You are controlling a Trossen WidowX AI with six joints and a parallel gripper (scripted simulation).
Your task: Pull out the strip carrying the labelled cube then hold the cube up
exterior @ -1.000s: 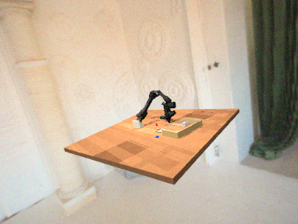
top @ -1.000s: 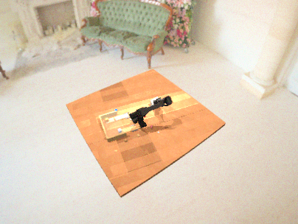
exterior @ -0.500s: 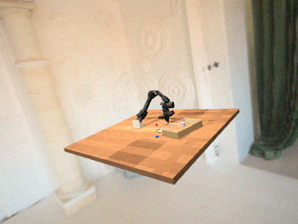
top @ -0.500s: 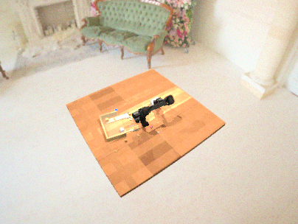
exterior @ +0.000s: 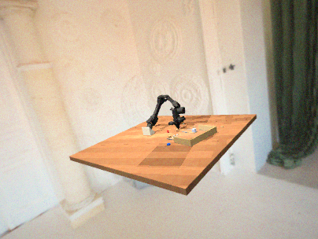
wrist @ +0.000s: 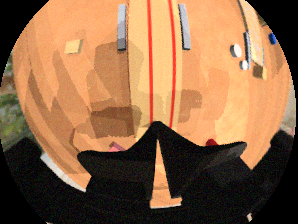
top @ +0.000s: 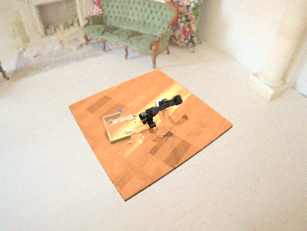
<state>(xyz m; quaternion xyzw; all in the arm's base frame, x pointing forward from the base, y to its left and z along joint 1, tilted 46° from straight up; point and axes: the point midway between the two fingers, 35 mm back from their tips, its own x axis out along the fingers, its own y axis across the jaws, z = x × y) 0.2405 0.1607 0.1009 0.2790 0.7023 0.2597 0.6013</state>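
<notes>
A pale strip with two red lines (wrist: 162, 65) runs straight ahead of my gripper, between two grey bars. My gripper (top: 153, 125) (exterior: 178, 128) (wrist: 156, 124) is shut on the near end of the strip, pulling it out. Its tips are over the strip's near end and hide it. A small whitish cube (top: 128, 131) (exterior: 194, 130) sits at the tray's far end; its label is too small to read. Another pale strip (wrist: 255, 35) lies to the right in the wrist view. Whether either strip is in one piece I cannot tell.
The shallow wooden tray (top: 121, 140) (exterior: 197, 138) stands beyond the gripper. A blue piece (top: 120, 111) (exterior: 168, 144) (wrist: 272, 38) lies outside it. A yellowish block (wrist: 73, 46), white round pieces (wrist: 235, 50), a pink piece (wrist: 117, 147) and a red piece (wrist: 211, 143) lie around.
</notes>
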